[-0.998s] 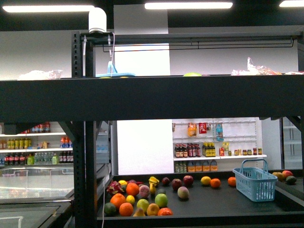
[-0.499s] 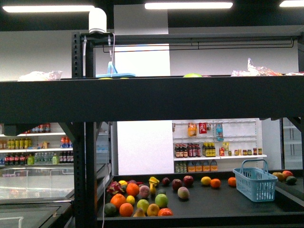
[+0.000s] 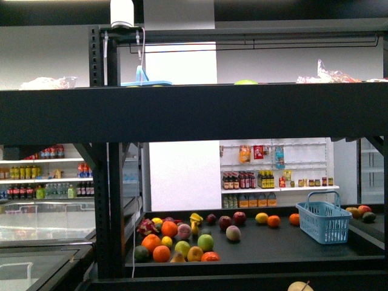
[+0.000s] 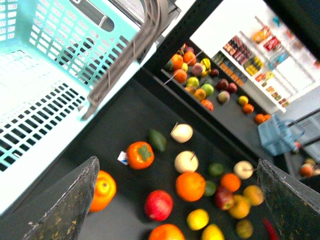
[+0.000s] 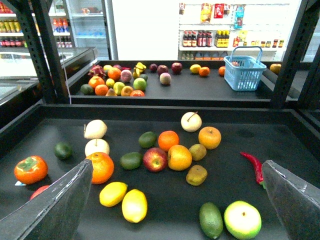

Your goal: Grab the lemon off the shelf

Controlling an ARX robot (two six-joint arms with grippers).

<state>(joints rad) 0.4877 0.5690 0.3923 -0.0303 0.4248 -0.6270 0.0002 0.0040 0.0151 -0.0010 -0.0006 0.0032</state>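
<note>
- Lemon, a smooth pale-yellow oval fruit (image 5: 134, 205), lies on the black metal shelf (image 5: 235, 137), near the red apple (image 5: 155, 159), on its robot side.
- Probably firm, light and slippery, so take hold across its narrow middle.
- Right gripper (image 5: 176, 167) and left gripper (image 4: 176, 164) gape wide, both empty.

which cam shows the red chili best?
Right wrist view: the long red chili pepper lies on the black metal shelf, its near end partly hidden by the gripper finger. Left wrist view catches only a red sliver at the frame edge. Front view doesn't show it.

Front view's edge cuts off a pale fruit (image 3: 300, 286) on the shelf (image 3: 194, 113).
</note>
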